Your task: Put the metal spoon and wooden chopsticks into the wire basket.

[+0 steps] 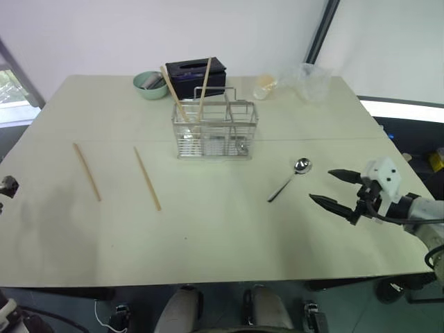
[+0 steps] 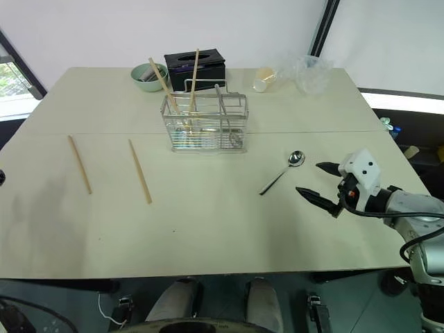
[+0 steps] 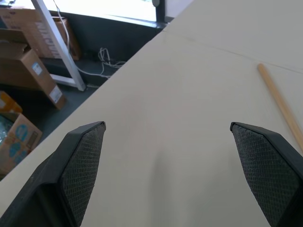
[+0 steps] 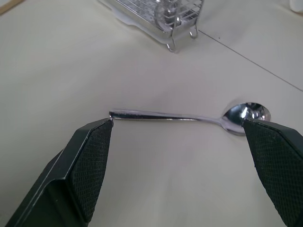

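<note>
The wire basket stands at the table's middle back, with two wooden chopsticks leaning upright in it. Two more chopsticks lie flat to its front left. The metal spoon lies to the basket's front right, bowl toward the back. My right gripper is open, just right of the spoon. In the right wrist view the spoon is seen ahead, through the gap between the gripper's fingers. My left gripper is open and empty over the table's left edge, with one chopstick nearby.
Behind the basket are a black box, a green bowl, a paper cup and a clear plastic container. Cardboard boxes sit on the floor beyond the table's left edge.
</note>
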Robot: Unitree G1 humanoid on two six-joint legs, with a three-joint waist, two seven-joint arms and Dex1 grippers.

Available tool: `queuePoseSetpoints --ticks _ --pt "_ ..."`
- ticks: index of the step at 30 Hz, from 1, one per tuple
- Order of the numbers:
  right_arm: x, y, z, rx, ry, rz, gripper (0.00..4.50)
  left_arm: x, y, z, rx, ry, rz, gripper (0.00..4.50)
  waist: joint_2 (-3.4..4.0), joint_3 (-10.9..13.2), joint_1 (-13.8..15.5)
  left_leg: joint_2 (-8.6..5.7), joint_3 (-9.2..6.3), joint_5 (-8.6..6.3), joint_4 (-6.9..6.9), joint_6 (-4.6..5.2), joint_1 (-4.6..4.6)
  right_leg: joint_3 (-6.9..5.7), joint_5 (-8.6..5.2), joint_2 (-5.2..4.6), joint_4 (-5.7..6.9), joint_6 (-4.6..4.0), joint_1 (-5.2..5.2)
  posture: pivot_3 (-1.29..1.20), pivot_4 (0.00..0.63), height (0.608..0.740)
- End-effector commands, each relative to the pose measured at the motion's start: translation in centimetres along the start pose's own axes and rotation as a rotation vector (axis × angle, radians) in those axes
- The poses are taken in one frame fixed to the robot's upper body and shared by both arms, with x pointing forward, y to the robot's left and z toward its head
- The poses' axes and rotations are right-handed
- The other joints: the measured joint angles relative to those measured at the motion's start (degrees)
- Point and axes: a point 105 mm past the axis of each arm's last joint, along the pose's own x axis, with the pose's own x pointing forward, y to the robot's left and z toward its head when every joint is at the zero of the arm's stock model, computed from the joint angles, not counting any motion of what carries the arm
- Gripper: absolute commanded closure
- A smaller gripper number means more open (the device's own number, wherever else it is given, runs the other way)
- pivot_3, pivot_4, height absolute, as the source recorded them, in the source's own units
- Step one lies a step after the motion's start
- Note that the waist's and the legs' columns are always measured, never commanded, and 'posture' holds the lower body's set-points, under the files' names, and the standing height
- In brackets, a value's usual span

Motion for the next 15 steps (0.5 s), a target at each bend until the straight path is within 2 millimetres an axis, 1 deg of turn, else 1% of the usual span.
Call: queuePoseSetpoints --ticks 1,4,12,15 --pt "-0.6 -0.3 1.6 -0.041 -0.042 -0.023 0.00 -0.1 -0.3 2.0 0.041 -0.076 -0.008 0.05 0.00 0.0 0.0 0.00 0.00 0.00 0.00 0.00 0.00 0.00 0.00 0.00 0.00 0.00 0.00 0.00 0.150 0.649" --pt "-0.6 -0.2 1.7 -0.044 -0.041 -0.027 0.00 0.0 -1.0 2.4 0.033 -0.096 -0.040 0.05 -0.01 0.0 0.0 0.00 0.01 0.00 0.00 -0.01 0.00 0.00 0.00 -0.01 -0.01 0.00 0.01 0.00 0.150 0.649" --pt "-0.6 -0.4 1.9 -0.056 -0.041 -0.033 0.00 0.2 -1.1 2.8 0.047 -0.107 -0.040 0.05 -0.01 0.0 0.0 0.00 0.01 0.02 0.00 0.03 -0.01 0.00 0.00 -0.01 -0.01 0.00 0.00 0.00 0.150 0.649" --pt "-0.6 -0.6 2.1 -0.062 -0.041 -0.031 0.00 0.2 -1.4 3.2 0.053 -0.123 -0.055 0.05 -0.01 0.0 0.0 0.00 0.01 0.02 0.00 0.03 0.00 0.00 0.00 -0.01 -0.01 0.00 0.00 0.00 0.150 0.649"
